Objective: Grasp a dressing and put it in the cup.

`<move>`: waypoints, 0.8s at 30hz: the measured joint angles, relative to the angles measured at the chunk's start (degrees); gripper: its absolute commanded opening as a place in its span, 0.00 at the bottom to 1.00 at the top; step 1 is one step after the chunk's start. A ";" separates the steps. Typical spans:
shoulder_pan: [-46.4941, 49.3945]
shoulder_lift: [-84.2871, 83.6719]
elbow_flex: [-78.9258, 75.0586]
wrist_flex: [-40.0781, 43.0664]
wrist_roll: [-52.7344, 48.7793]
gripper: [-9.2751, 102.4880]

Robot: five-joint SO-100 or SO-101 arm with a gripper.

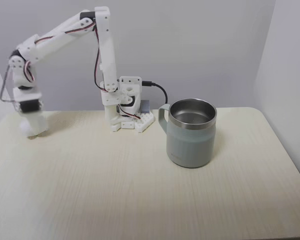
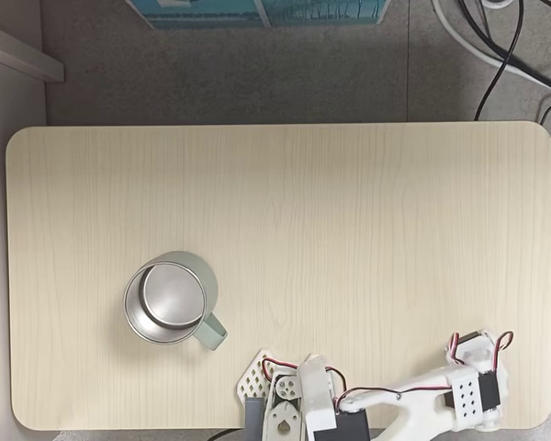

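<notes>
The cup [image 1: 191, 137] is a pale grey-green mug with a steel rim. It stands upright right of the table's middle, its handle toward the arm's base [image 1: 126, 112]. From above, the cup [image 2: 170, 299] sits at the lower left. My white gripper [image 1: 32, 131] points straight down at the far left, its tip at the tabletop, far from the cup. From above, the gripper [image 2: 476, 402] is at the table's lower right corner. The dressing cannot be told apart from the white gripper tip; it may be hidden under it. Whether the jaws are open or shut is unclear.
The light wooden table [image 2: 349, 211] has rounded corners, and the gripper works close to its edge. A black cable [image 1: 160, 90] runs from the base behind the cup. On the floor beyond the table lie cables [image 2: 505, 46] and a blue box [image 2: 257, 11].
</notes>
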 measured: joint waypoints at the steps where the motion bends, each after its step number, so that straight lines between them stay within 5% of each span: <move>1: -0.53 -1.58 1.14 1.85 1.58 0.08; 13: -10.20 -26.10 5.62 14.15 21.18 0.08; 24: -18.37 -30.50 17.49 22.94 35.16 0.08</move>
